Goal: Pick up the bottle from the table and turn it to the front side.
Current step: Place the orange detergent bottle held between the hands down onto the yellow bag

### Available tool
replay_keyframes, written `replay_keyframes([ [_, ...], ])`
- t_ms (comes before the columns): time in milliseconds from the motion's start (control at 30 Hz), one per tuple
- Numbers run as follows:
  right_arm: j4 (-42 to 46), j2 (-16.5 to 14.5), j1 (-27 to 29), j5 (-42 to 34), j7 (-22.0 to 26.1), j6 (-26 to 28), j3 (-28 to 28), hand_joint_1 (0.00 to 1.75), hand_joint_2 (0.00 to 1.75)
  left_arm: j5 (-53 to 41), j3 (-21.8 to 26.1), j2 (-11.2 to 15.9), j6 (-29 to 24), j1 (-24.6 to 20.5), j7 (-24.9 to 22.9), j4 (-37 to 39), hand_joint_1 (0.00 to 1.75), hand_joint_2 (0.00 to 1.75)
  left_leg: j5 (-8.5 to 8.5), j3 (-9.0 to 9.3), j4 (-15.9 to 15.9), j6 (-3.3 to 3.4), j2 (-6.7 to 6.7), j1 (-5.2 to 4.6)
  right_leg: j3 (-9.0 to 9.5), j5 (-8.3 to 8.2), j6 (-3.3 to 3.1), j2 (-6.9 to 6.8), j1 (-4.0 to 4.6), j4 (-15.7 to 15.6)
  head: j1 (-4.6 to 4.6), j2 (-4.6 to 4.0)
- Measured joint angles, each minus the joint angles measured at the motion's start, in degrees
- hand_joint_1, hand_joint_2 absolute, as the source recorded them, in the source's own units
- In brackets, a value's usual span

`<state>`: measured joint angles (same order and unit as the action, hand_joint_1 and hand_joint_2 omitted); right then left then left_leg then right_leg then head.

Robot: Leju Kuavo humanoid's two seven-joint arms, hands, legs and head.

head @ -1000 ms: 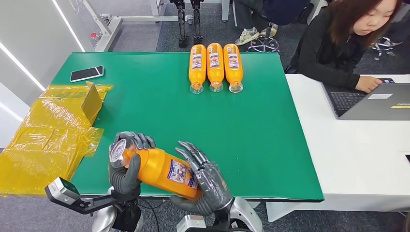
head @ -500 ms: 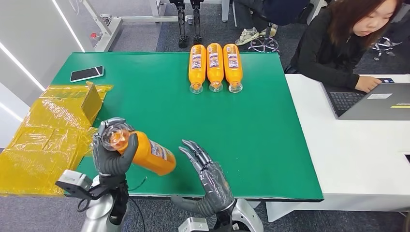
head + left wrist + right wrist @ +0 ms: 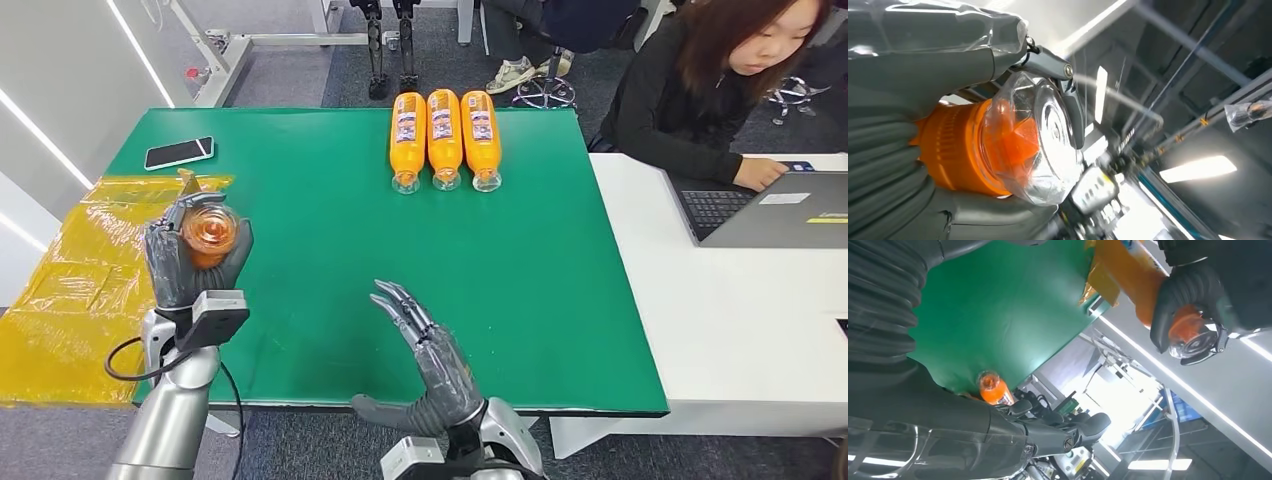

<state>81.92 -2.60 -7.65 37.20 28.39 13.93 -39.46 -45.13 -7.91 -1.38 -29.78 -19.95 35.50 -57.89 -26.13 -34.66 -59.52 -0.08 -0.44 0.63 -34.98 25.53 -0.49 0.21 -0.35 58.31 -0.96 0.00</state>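
We are grasping the orange plastic bottle [image 3: 210, 234] in our left hand [image 3: 190, 262], lifted off the green desk [image 3: 330, 250] for turning, our right hand [image 3: 432, 372] released.

The left hand [image 3: 193, 262] is raised on its silver arm, fingers [image 3: 160, 262] wrapped around the orange plastic bottle [image 3: 210, 232], clear cap facing the head camera. The right hand [image 3: 432, 370] is held up, palm open, fingers spread and extended forward.
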Motion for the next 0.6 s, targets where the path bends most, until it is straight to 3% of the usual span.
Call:
replay_keyframes([
  [100, -2.0, 0.7, -1.9, -2.0, 0.9, 1.1, -1.1, 0.0, 1.75, -8.2, 0.0, 2.1, -6.8, -4.1, -3.1, 7.7, 1.75, 1.75, 0.04, 0.01, 0.0, -0.01, 0.04, 0.0, 0.0, -0.04, -0.04, 0.03, 0.0, 0.0, -0.01, 0.0],
  [200, -3.4, 1.4, -3.1, -3.5, 1.3, 2.1, -2.0, 0.0, 1.75, -17.0, 0.0, 4.5, -9.5, -7.2, -8.0, 14.5, 1.75, 1.75, 0.04, 0.03, 0.0, -0.02, 0.2, 0.0, -0.05, -0.08, -0.1, 0.17, 0.0, 0.0, 0.01, 0.0],
  [367, -4.7, 2.3, -4.0, -4.8, 1.5, 3.7, -3.0, 0.0, 1.75, -31.3, 0.0, 7.7, -9.8, -10.3, -18.7, 24.2, 1.75, 1.75, 0.05, 0.0, 0.0, -0.04, 0.24, 0.0, -0.11, -0.08, -0.11, 0.22, 0.0, 0.0, 0.01, 0.0],
  [600, -4.9, 3.8, -3.6, -5.0, 1.0, 4.9, -3.5, 0.0, 1.75, -40.5, -1.6, 9.9, -7.6, -12.5, -27.2, 34.9, 1.74, 1.75, 0.04, -0.05, 0.0, -0.04, 0.25, 0.0, -0.18, -0.08, -0.1, 0.26, 0.0, 0.0, 0.0, 0.0],
])
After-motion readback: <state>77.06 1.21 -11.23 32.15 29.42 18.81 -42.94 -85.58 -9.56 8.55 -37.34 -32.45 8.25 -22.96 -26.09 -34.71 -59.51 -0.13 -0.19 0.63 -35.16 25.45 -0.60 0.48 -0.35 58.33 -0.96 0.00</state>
